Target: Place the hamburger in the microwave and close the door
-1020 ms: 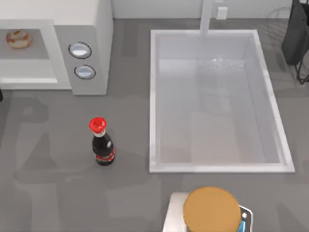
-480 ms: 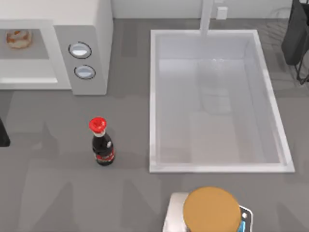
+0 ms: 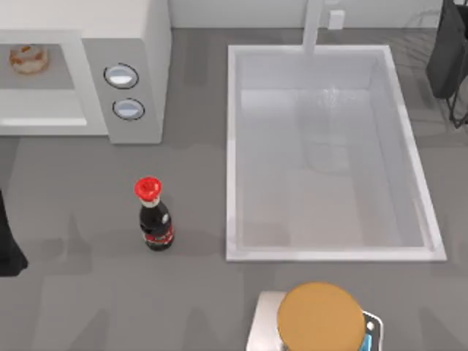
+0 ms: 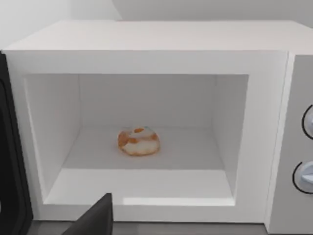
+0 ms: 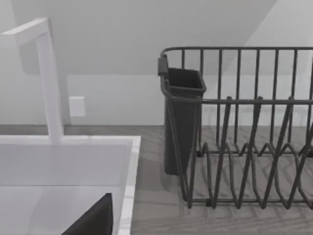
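Observation:
The white microwave (image 3: pixel 124 44) stands at the back left of the table with its door (image 4: pixel 11 161) swung open; the door shows as a dark panel at the cavity's side. The hamburger (image 4: pixel 138 141), a small tan bun with orange bits, lies alone on the cavity floor (image 3: pixel 28 58). A dark part of my left gripper (image 4: pixel 93 220) hangs in front of the opening, well clear of the bun. My left arm (image 3: pixel 7 245) sits at the table's left edge, in front of the microwave. A dark part of my right gripper (image 5: pixel 93 220) shows near the sink's back corner.
A red-capped dark bottle (image 3: pixel 153 216) stands upright in front of the microwave's knobs (image 3: pixel 121 75). The white sink (image 3: pixel 234 146) with its tap (image 5: pixel 49 78) takes up the middle and right. A dark dish rack (image 5: pixel 234 127) stands back right. A brown disc (image 3: pixel 319 318) lies at the front.
My left arm has drawn back from the microwave toward the table's front along the left edge. The hamburger stays in the cavity; bottle and disc have not moved.

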